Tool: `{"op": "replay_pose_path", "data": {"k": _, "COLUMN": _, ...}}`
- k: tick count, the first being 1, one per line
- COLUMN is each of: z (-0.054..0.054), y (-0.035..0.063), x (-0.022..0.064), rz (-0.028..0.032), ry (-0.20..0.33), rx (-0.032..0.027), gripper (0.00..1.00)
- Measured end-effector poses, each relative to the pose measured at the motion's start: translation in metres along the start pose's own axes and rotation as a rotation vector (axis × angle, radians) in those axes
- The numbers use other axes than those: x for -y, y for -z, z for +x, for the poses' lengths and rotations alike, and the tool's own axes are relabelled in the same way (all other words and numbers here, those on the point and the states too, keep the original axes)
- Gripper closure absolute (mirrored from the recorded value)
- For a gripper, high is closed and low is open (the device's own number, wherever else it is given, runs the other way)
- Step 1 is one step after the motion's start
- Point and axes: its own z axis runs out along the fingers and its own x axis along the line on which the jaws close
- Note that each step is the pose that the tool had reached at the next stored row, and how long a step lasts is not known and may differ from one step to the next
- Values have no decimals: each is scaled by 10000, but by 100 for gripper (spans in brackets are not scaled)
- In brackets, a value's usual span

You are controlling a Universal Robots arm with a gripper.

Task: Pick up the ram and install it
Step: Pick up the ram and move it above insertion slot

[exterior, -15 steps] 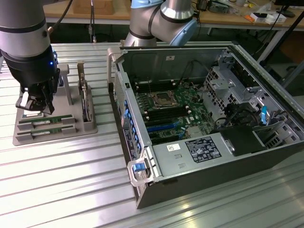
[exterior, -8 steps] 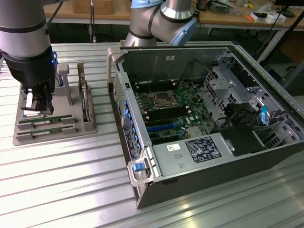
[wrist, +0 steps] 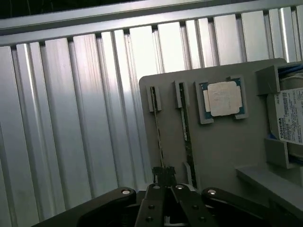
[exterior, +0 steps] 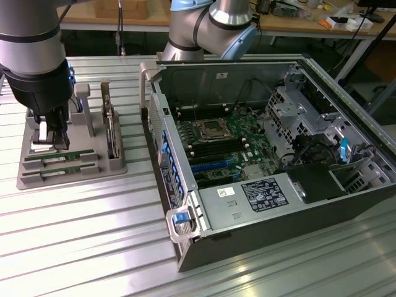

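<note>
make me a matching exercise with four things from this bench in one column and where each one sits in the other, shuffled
Things
1. two thin green ram sticks
2. square silver processor chip
3. green motherboard
4. robot's black gripper

Places
A. inside the open black computer case
B. above one end of the grey plastic holder, close over the sticks
C. on edge in the holder's long slots
D. flat in the holder's square recess

Pairs: 1-C, 2-D, 3-A, 4-B
</note>
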Motion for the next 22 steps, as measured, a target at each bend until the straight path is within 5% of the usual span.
{"op": "replay_pose_path", "data": {"k": 5, "z": 0, "y": 0, "x": 0, "rz": 0, "ry": 7, "rx": 0, "gripper": 89}}
{"op": "replay_pose_path", "data": {"k": 9, "z": 0, "y": 0, "x": 0, "rz": 0, "ry": 14, "rx": 0, "gripper": 64}}
{"op": "replay_pose_path", "data": {"k": 12, "z": 0, "y": -1, "x": 0, "rz": -1, "ry": 93, "rx": -4, "gripper": 64}}
{"op": "replay_pose_path", "data": {"k": 14, "z": 0, "y": -2, "x": 0, "rz": -6, "ry": 692, "rx": -32, "gripper": 64}}
{"op": "replay_pose_path", "data": {"k": 22, "z": 0, "y": -2, "x": 0, "rz": -6, "ry": 709, "rx": -34, "gripper": 64}}
